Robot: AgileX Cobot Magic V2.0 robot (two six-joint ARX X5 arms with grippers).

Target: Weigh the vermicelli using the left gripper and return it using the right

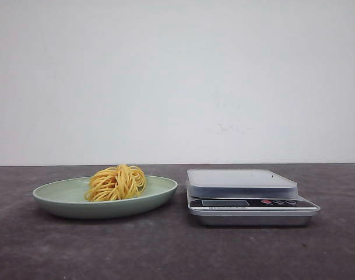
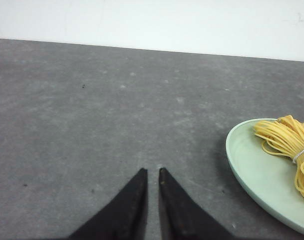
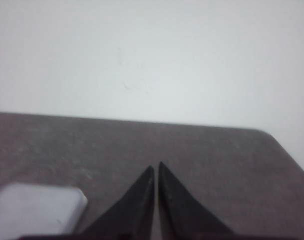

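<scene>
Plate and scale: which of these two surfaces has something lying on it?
The pale green plate: the yellow vermicelli nest lies in it. The silver scale beside it has a bare platform.

The vermicelli [image 1: 116,182], left of centre in the front view, is bright yellow, its thin strands looping in coils; in the left wrist view a pale whitish band crosses the strands at the right edge. The plate [image 1: 60,196] is a plain pale green. At centre right, the scale [image 1: 250,197] is silver-grey with a light grey top, a dark front strip, a greyish display and a red button among dark ones. The tabletop [image 1: 177,251] is mottled dark grey, the wall [image 1: 177,76] plain off-white. The left hand [image 2: 152,176] and right hand [image 3: 155,170] are both black
</scene>
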